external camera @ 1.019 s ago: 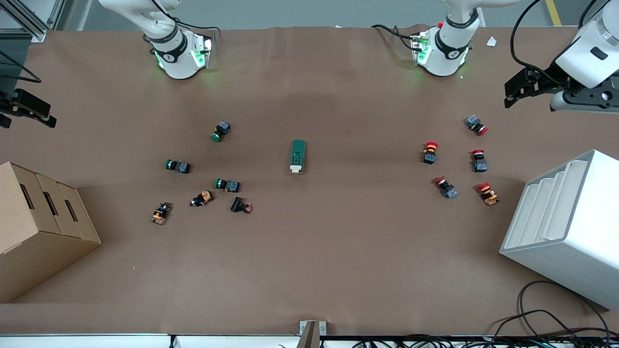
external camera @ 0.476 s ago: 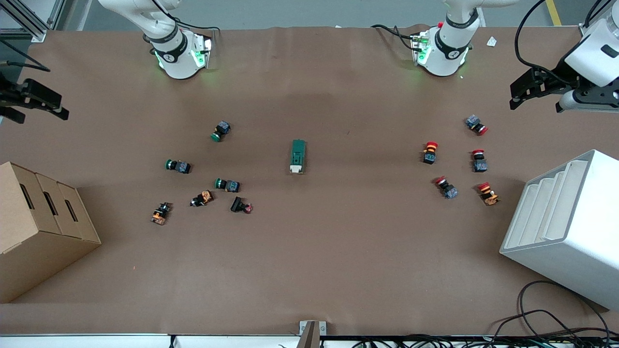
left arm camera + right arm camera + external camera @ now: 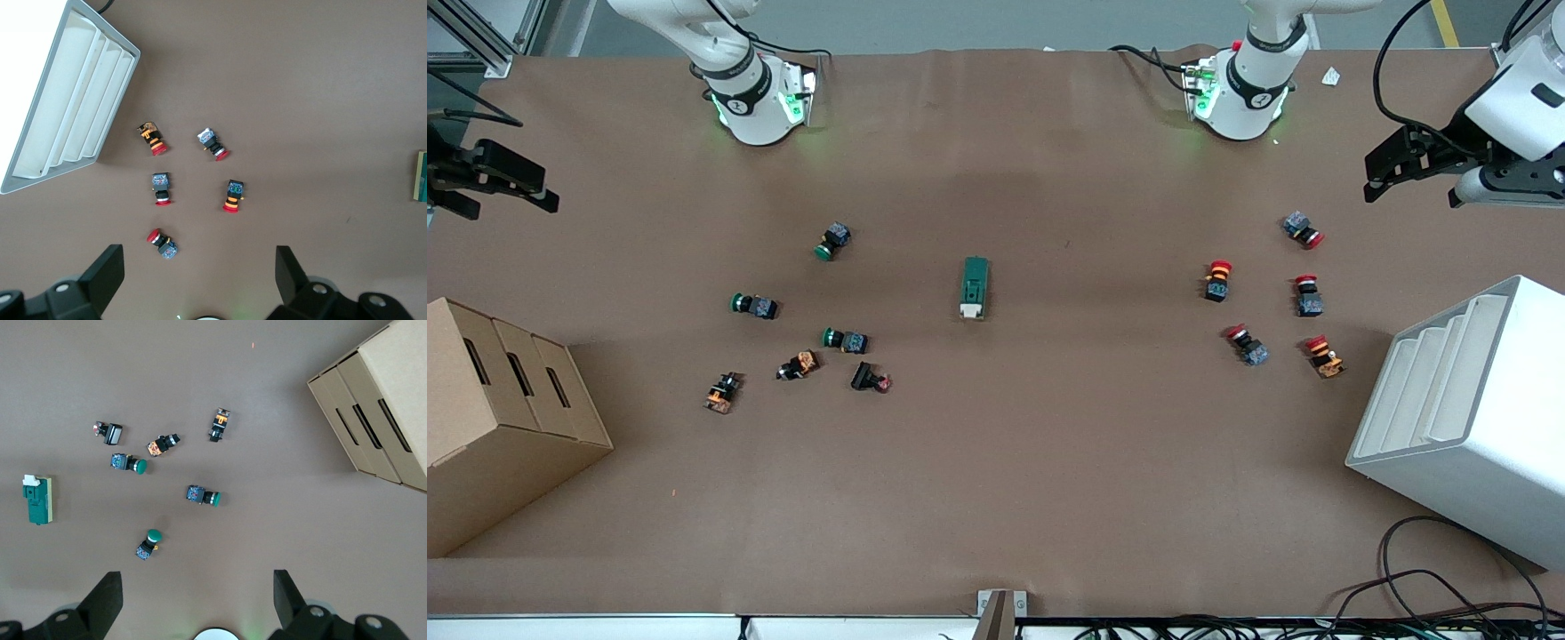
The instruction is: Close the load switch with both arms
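Note:
The load switch (image 3: 975,287), a dark green block with a white lever tab at the end nearer the front camera, lies alone at mid-table. The right wrist view also shows the load switch (image 3: 38,500), and only the edge of the load switch (image 3: 421,175) enters the left wrist view. My left gripper (image 3: 1371,178) hangs open above the left arm's end of the table, over bare mat beside the red-capped buttons. My right gripper (image 3: 509,200) hangs open above the right arm's end. In the wrist views the left gripper (image 3: 200,280) and the right gripper (image 3: 197,600) hold nothing.
Several green-capped and orange push-buttons (image 3: 833,240) lie scattered toward the right arm's end, several red-capped ones (image 3: 1216,280) toward the left arm's end. A cardboard box (image 3: 489,418) and a white slotted rack (image 3: 1467,418) stand at the table's ends. Cables (image 3: 1432,587) trail by the front edge.
Over the second, the right gripper shifted toward mid-table and the robots' bases, and the left gripper barely moved. The load switch has not moved.

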Motion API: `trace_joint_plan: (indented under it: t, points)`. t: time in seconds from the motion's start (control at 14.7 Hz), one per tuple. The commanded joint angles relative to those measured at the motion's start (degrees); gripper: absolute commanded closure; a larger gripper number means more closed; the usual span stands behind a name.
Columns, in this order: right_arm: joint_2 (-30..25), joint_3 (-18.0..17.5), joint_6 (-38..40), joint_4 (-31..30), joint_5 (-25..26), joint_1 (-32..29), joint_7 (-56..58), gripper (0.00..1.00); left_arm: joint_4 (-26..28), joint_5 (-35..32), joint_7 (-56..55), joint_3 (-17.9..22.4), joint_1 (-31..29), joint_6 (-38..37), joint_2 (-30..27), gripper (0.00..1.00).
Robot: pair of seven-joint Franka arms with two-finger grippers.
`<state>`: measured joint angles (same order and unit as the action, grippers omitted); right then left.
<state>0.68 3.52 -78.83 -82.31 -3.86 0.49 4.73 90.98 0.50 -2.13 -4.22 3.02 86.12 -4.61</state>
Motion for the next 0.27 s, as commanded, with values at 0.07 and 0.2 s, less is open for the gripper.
trace_joint_plan:
  t: [0.07,0.2]
  points:
    - [-0.07,-0.53,0.25,0.48,1.21,-1.46,0.89,0.00,-1.33,-0.77,0.82,0.26,0.05,-0.51,0.48,0.00]
    - [-0.50,-3.32,0.34,0.48,4.64,-1.37,0.81,0.00,-1.33,-0.76,0.55,0.26,0.05,-0.51,0.48,0.00]
